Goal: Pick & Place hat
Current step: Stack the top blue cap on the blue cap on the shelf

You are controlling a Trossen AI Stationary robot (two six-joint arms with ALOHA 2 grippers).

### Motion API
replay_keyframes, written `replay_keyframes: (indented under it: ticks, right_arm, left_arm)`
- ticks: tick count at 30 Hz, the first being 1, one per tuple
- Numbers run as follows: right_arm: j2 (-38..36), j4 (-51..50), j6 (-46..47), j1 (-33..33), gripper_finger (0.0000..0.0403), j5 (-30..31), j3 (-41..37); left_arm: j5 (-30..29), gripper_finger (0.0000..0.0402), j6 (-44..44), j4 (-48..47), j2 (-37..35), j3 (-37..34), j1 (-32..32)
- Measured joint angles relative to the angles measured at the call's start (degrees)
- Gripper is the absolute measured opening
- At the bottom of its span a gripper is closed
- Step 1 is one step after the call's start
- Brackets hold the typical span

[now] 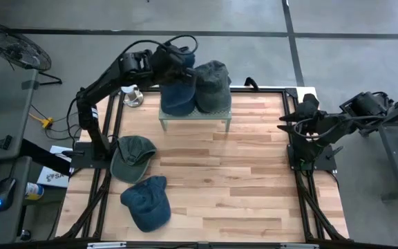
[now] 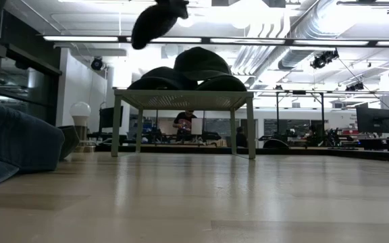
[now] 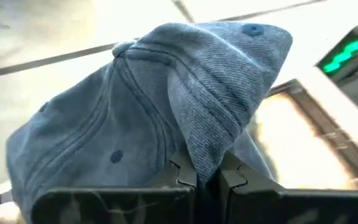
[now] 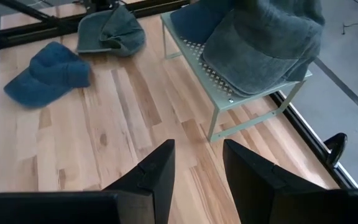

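Observation:
A blue denim hat (image 3: 166, 106) hangs from my left gripper (image 3: 207, 177), which is shut on it high over the left part of the pale green rack (image 1: 193, 119) at the table's far side. In the low view this hat (image 2: 155, 23) is clear above the rack (image 2: 181, 100). A second blue hat (image 1: 177, 104) and a grey-green hat (image 1: 213, 86) rest on the rack's top. On the table lie a green hat (image 1: 131, 155) and another blue hat (image 1: 147, 202), near the left side. My right gripper (image 4: 197, 165) stands open and empty above the table's right edge. My left gripper pinches a raised fold of the hat's crown cloth (image 3: 209, 146) between its two shut fingers. The rest of the crown bulges out beyond the fingers, its top button (image 3: 252, 29) pointing away. The hat hangs lifted clear of the rack and of the hats on it.
A white bulb-shaped thing (image 1: 131, 95) stands left of the rack. Dark frame rails (image 1: 109, 131) run along the table's left and right sides. Bare wood (image 1: 226, 180) lies in the middle and right. A person (image 2: 184, 121) shows far behind the rack.

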Motion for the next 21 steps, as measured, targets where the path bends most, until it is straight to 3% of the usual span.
replay_keyframes:
  ticks: [21]
  right_arm:
    - [2.95, -0.02, 8.18, 0.0, 0.0129, 3.77, 0.0]
  left_arm:
    - [-1.87, 0.0003, 7.93, 2.51, 2.33, -11.43, 2.48]
